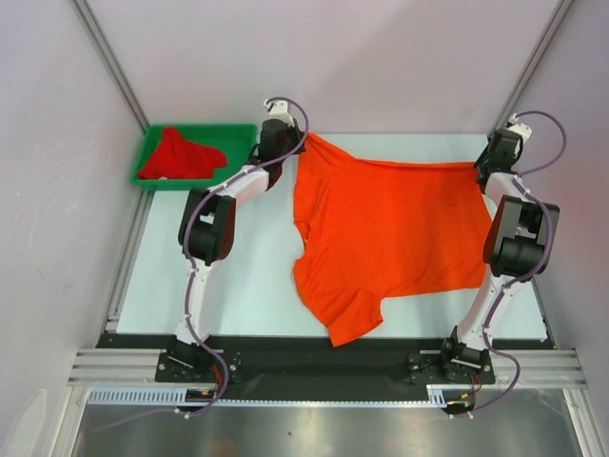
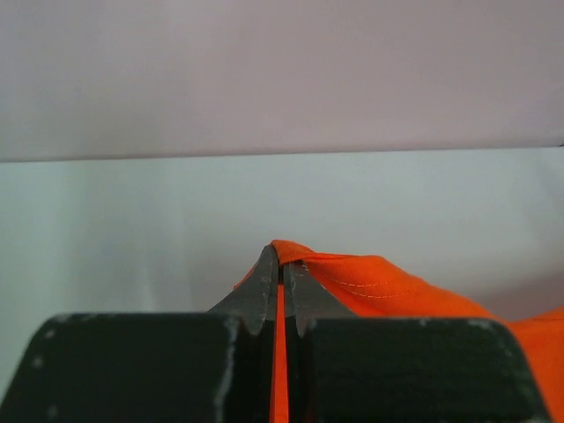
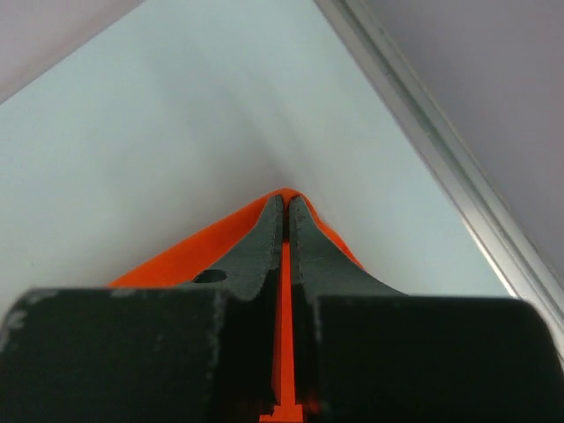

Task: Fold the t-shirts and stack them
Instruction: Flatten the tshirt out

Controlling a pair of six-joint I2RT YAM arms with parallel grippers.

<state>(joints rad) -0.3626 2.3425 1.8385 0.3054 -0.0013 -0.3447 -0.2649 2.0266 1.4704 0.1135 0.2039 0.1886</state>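
1. Left of the orange t-shirt (image 1: 381, 228), a wide stretch of bare table (image 1: 247, 276) was found, bounded by the left arm (image 1: 207, 228).
2. Far-left of it, the corner was occupied by the green tray (image 1: 205, 128) holding the red t-shirt (image 1: 181, 157).
3. Behind it, a narrow strip was closed off by the back wall (image 1: 333, 57).
4. Right of it, passage was blocked by the right arm (image 1: 519, 233).
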